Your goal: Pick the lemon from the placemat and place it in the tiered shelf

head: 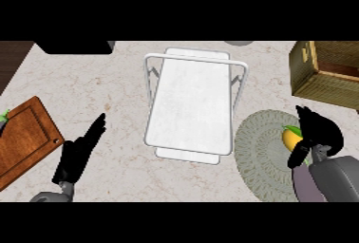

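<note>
The lemon sits at the right side of the round placemat. The right hand is curled about it, fingers above and thumb below. The white shelf stands just left of the mat with nothing between them. A wicker box sits behind the mat. The left hand rests beside a wooden board, fingers straight and together.

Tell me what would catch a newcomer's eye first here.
The white tiered shelf stands mid-counter and is the largest thing in view. To its right, the yellow lemon lies on the round grey placemat, with the black right hand close against it. The left hand rests open at lower left.
</note>
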You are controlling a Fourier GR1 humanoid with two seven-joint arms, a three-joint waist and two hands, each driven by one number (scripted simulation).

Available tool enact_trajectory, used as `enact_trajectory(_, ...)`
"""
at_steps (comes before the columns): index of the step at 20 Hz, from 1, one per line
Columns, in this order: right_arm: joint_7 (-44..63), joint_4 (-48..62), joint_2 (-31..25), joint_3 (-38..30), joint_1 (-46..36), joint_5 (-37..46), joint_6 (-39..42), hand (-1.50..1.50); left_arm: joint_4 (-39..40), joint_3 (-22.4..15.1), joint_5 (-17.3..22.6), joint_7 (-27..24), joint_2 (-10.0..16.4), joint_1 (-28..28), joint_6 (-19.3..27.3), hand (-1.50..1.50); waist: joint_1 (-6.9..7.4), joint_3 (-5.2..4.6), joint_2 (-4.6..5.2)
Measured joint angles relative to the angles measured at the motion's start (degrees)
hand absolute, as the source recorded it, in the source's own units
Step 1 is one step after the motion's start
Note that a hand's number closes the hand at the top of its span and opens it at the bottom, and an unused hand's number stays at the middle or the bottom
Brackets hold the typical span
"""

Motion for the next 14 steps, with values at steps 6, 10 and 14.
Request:
enact_trajectory(6,-3.18,3.96,2.12,-1.65,-0.09,3.58,-1.00,-1.50,0.35,1.36,-1.95,-1.16,-1.72,0.68,-0.97,0.00,0.02,0.00,0.01)
enact_trajectory(10,-4.88,7.71,3.74,-2.68,-1.41,6.04,-1.93,-1.50,-0.79,2.12,-2.97,0.30,-2.27,0.72,-2.01,0.00,0.08,-0.02,0.00)
enact_trajectory(14,-7.36,12.22,5.33,-3.70,-2.89,7.72,-3.97,1.50,-0.40,2.84,-4.02,-0.06,-3.16,0.44,-2.49,0.00,0.09,-0.04,-0.01)
